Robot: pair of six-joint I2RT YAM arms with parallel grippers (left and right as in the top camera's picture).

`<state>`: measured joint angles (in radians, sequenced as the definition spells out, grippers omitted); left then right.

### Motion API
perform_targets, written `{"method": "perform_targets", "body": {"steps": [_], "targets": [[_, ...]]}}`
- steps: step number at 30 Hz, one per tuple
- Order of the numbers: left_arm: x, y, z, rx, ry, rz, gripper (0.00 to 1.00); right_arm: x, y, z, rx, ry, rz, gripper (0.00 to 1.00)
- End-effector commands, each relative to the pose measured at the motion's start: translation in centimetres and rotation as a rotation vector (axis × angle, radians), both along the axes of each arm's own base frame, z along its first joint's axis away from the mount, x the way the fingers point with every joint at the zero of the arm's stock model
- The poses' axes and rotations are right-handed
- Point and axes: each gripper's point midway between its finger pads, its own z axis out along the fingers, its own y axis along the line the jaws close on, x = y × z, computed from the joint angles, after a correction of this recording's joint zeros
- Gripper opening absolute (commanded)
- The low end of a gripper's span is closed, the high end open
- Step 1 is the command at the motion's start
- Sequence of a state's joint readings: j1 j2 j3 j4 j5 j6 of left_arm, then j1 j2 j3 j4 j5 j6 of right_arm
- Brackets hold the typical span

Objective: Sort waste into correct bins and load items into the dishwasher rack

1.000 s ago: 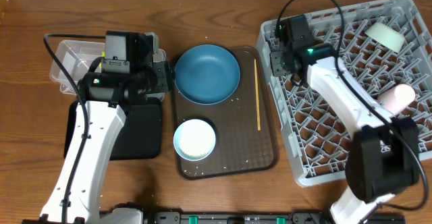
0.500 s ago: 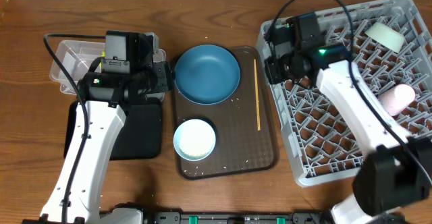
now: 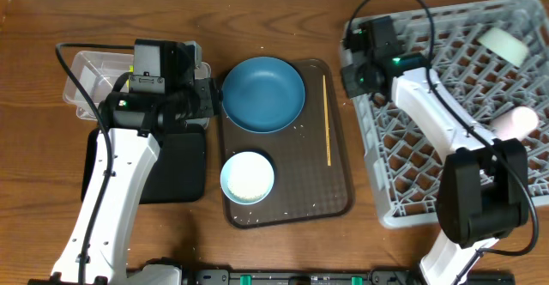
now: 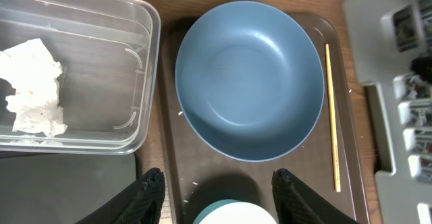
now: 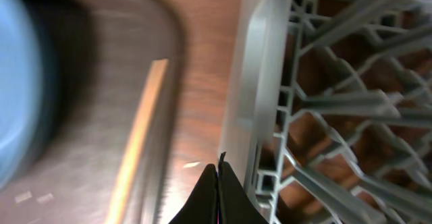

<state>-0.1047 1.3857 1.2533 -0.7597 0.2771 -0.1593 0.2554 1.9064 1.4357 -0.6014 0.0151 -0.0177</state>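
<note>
One dishwasher rack fills the desk's right edge. It already holds one mint-green bowl near the far right corner and one pink cup by the right edge.

One brown serving tray, mid-desk, carries what is left to load: one blue dish, one white bowl and one wooden stick.

Toward the left edge sit two bins, a clear tub holding one paper scrap, and a black tray.

Rice grains, too small to count, dot the serving tray, and no wrapper shows. I judge the task roughly half done.

The left tool gapes wide and empty above the serving tray. The right tool is pinched closed against the rack's left rim.
</note>
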Motion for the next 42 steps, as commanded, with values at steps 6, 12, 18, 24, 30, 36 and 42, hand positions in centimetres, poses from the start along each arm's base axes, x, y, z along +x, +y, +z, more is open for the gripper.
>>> {"method": "perform_targets", "body": {"steps": [6,12,18,24,30,36,42], "targets": [[0.0,0.3,-0.2,0.011,0.003,0.005,0.54,1.3,-11.0,0.5,-0.182,-0.029,-0.265,0.02],[0.0,0.3,-0.2,0.011,0.003,0.005,0.54,1.5,-10.5,0.4,-0.108,-0.025,-0.246,0.02],[0.0,0.3,-0.2,0.011,0.003,0.005,0.54,1.4,-6.5,1.5,-0.022,-0.038,-0.132,0.17],[0.0,0.3,-0.2,0.011,0.003,0.005,0.54,1.4,-6.5,6.8,0.007,-0.161,-0.185,0.11],[0.0,0.3,-0.2,0.011,0.003,0.005,0.54,0.0,-11.0,9.4,-0.082,-0.203,-0.386,0.04],[0.0,0.3,-0.2,0.011,0.003,0.005,0.54,-2.1,-13.6,5.4,-0.135,-0.033,-0.437,0.02],[0.0,0.3,-0.3,0.012,0.006,0.005,0.54,-3.3,-14.1,1.3,-0.153,0.104,-0.452,0.01]]}}
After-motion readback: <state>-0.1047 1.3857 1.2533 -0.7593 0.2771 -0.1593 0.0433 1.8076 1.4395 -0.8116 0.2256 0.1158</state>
